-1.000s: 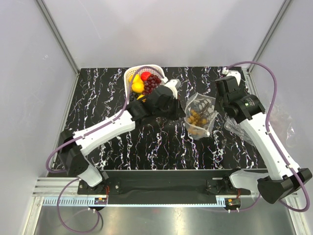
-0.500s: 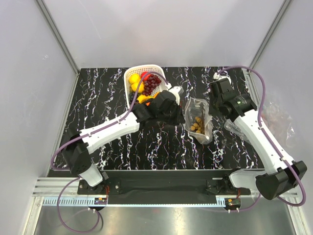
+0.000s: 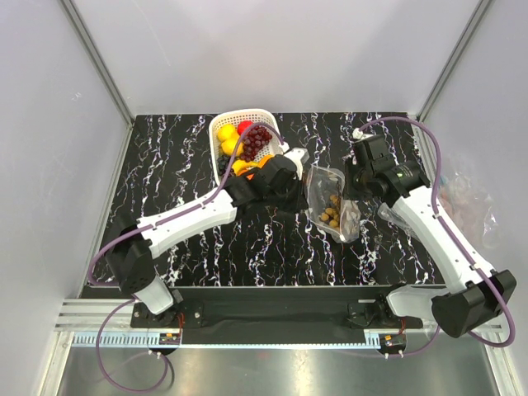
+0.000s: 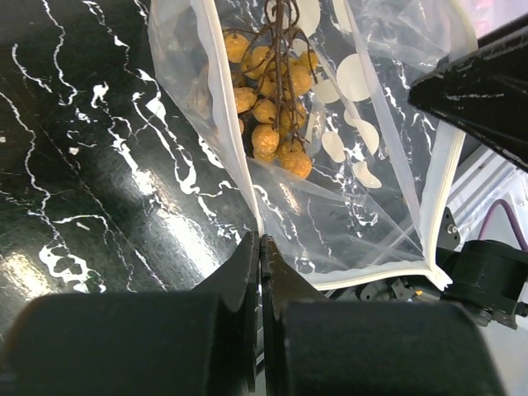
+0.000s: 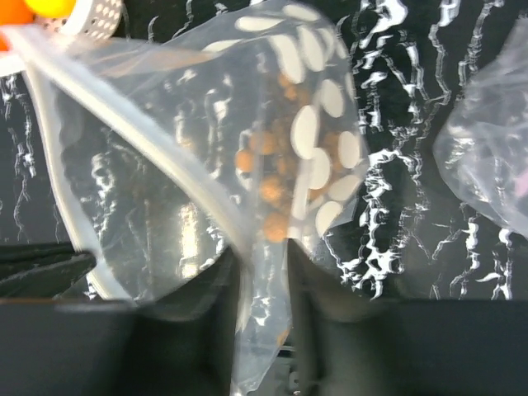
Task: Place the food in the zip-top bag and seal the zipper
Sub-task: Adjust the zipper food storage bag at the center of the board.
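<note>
From above, a clear zip-top plastic bag [image 3: 330,196] with a bunch of tan toy grapes [image 3: 329,214] inside sits on the black marbled table [image 3: 165,165] between the two arms. Beside the left arm, a white lattice plastic basket [image 3: 216,147] holds yellow lemons [image 3: 227,136], a red strawberry [image 3: 245,126], dark purple grapes [image 3: 257,140] and an orange-coloured fruit [image 3: 246,166]. In the left wrist view, the left gripper [image 4: 260,241] is pinched closed on the bag's rim. In the right wrist view, the right gripper [image 5: 264,272] has its fingers apart, with bag film hanging between them.
</note>
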`<action>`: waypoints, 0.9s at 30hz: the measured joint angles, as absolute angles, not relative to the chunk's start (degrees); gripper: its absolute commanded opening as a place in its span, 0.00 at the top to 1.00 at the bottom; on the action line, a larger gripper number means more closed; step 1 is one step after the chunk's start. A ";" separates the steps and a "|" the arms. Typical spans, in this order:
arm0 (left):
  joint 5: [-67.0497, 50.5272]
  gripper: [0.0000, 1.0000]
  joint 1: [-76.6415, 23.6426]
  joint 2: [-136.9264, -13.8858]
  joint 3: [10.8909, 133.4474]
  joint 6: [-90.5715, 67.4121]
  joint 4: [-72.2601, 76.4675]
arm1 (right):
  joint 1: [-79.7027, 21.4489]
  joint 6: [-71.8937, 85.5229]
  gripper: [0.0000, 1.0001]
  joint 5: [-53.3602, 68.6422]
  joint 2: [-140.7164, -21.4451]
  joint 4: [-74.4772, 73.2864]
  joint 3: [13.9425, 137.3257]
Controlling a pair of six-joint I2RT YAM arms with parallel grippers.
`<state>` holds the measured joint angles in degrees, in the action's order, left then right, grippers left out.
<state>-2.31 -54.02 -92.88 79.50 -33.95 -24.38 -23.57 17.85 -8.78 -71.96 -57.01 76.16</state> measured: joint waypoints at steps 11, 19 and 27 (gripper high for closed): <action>-1.56 0.50 -48.47 -94.00 82.81 -30.35 -27.31 | -23.57 18.22 1.00 -12.56 -75.20 -58.72 79.00; 5.76 0.01 -44.58 -88.09 81.14 -27.29 -28.80 | -23.57 18.22 1.00 -16.78 -79.22 -59.90 84.68; 11.44 0.01 -35.59 -86.17 83.81 -24.05 -34.22 | -23.57 18.15 1.00 -17.15 -81.30 -59.90 85.30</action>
